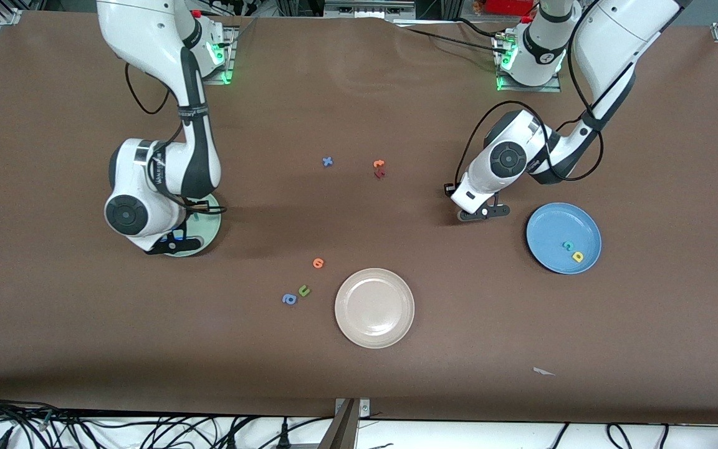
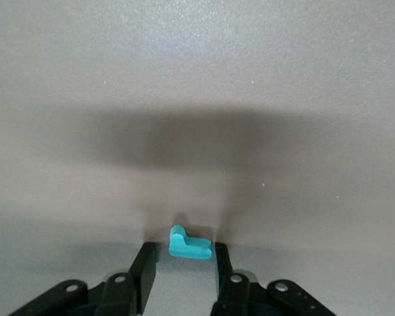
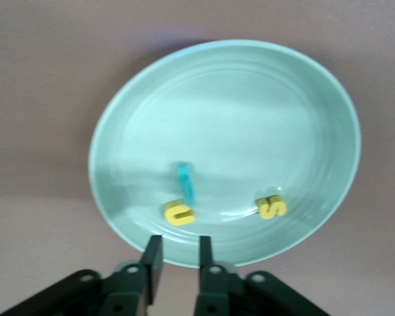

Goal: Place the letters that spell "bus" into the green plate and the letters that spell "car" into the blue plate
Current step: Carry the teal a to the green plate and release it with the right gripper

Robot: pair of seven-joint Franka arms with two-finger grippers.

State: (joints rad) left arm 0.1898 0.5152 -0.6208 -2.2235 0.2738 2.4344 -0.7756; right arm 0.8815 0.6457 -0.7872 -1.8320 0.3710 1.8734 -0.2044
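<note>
A small teal letter "r" (image 2: 189, 243) lies on the brown table between the fingertips of my left gripper (image 2: 184, 253). One finger touches it; a gap shows at the other, so the gripper is open. In the front view my left gripper (image 1: 483, 213) is down at the table beside the blue plate (image 1: 546, 221), which holds a teal "c" (image 1: 568, 246) and a yellow "a" (image 1: 578, 256). My right gripper (image 3: 179, 250) hangs over the green plate's rim (image 3: 118, 131), slightly open and empty. In the green plate are a teal letter on edge (image 3: 186, 183), a yellow "u" (image 3: 179, 212) and a yellow "s" (image 3: 271, 207).
A cream plate (image 1: 374, 307) sits nearest the front camera. Beside it lie an orange letter (image 1: 318, 263), an olive "u" (image 1: 304, 290) and a blue "a" (image 1: 288, 299). Mid-table lie a blue "x" (image 1: 328, 161) and orange and red letters (image 1: 379, 168).
</note>
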